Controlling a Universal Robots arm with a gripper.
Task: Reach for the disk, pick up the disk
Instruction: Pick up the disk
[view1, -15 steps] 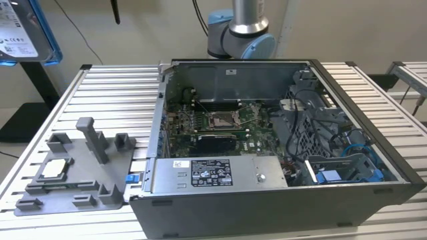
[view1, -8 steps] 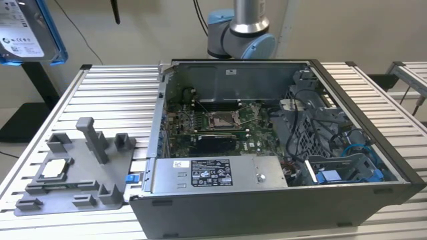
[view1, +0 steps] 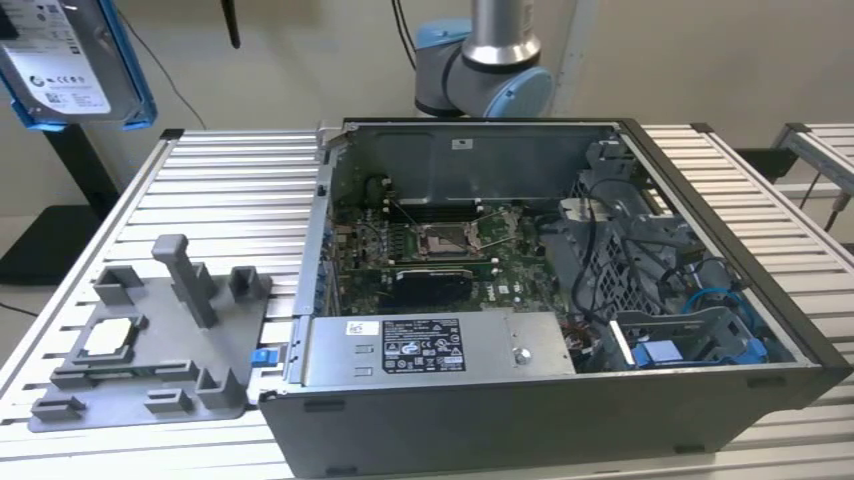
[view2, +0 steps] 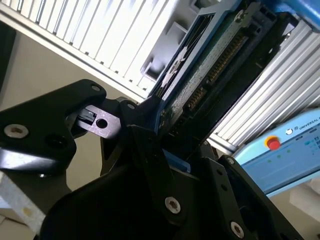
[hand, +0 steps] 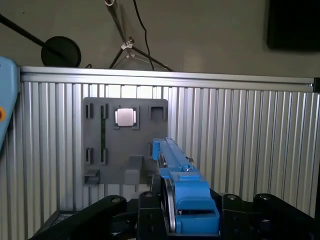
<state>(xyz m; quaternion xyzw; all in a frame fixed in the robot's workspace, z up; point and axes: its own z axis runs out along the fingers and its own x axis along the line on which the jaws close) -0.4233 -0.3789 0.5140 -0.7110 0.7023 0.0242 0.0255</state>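
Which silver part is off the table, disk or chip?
The disk, held aloft in the gripper, blue rails on its sides; the chip lies on the grey fixture.

Silver metal and blue plastic rails (hand: 189, 200) on the disk (view1: 60, 60); ribbed aluminium table (view1: 227, 170).

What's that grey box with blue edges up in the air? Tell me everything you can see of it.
The disk is a flat, rectangular, silver-grey, metal-looking drive with a white printed label on its face and blue plastic rails along its sides. It hangs upright, high at the exterior view's left, clear of the slatted table. The second wrist view shows its green circuit board and connector row. The black tool is clamped on it.
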